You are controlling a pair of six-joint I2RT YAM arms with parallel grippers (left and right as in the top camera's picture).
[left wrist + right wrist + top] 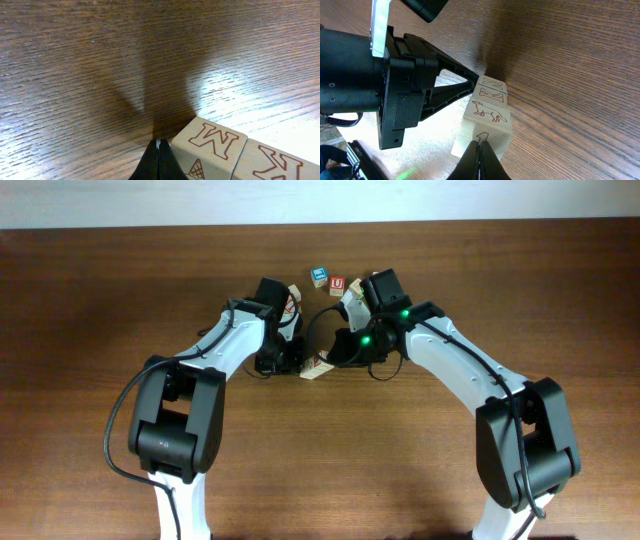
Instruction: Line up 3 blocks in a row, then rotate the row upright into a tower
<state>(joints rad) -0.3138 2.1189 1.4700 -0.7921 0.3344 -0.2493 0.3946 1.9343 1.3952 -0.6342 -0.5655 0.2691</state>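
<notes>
Robot lab bench, twin arms (235, 345) at wooden table (80, 300), plain pale wall (120, 200)

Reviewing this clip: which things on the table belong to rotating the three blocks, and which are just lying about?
Part of the job:
- row of three pale wooden alphabet cubes

Lying about:
- blue-faced wooden cube
- red "U" wooden cube
</notes>
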